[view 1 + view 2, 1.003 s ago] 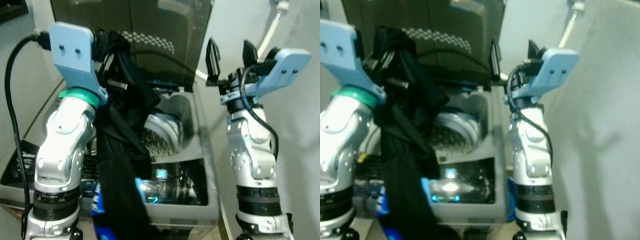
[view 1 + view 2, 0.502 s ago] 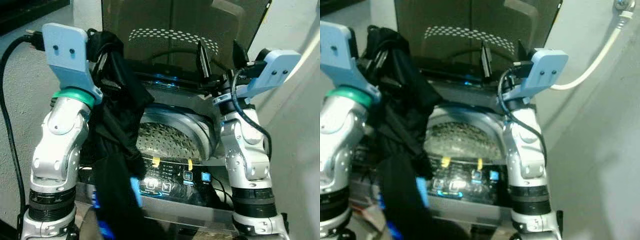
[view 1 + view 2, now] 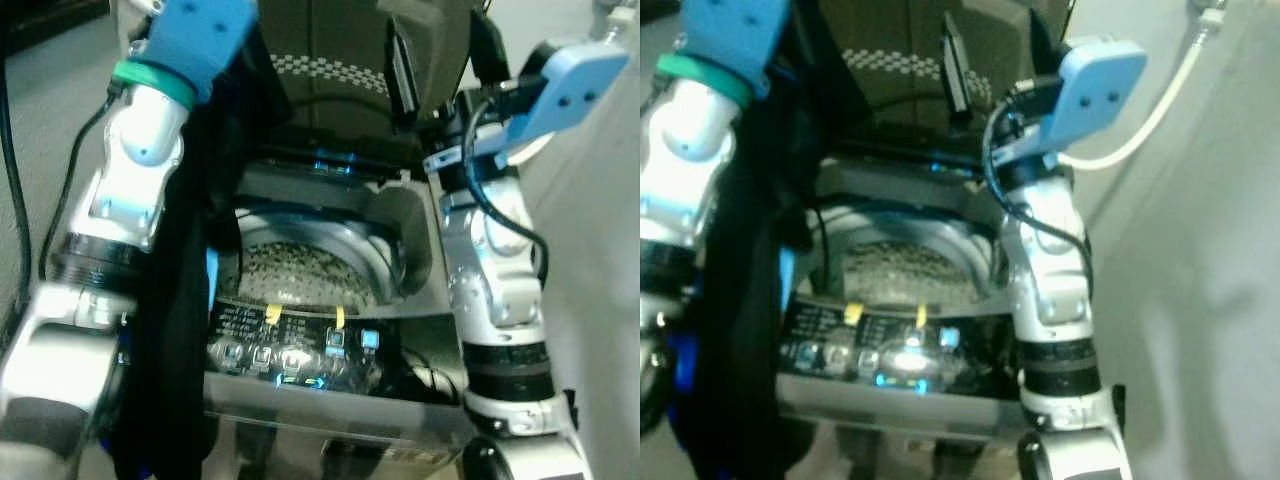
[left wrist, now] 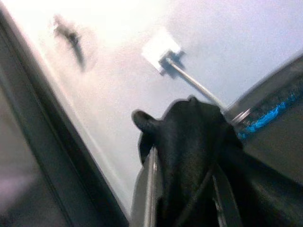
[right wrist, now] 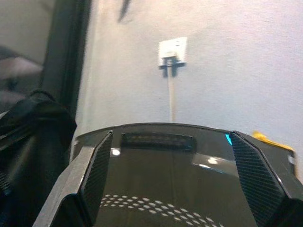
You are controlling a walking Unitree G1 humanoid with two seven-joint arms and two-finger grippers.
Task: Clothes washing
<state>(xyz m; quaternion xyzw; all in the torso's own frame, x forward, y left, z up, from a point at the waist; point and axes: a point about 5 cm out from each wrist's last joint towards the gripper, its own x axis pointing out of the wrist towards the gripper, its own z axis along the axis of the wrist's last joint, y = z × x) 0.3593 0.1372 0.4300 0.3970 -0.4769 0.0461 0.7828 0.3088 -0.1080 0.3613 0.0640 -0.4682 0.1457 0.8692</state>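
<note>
Left tool gripping one black garment, apparently

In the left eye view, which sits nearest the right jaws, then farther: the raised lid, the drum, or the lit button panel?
From the right gripper:
1. Raised lid, just beside it, at the back.
2. Drum, below, in the middle.
3. Lit button panel, lowest, at the washer's front edge.

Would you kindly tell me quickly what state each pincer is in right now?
Left pincer: shut on the black garment.
Right pincer: open, holding nothing.
</note>
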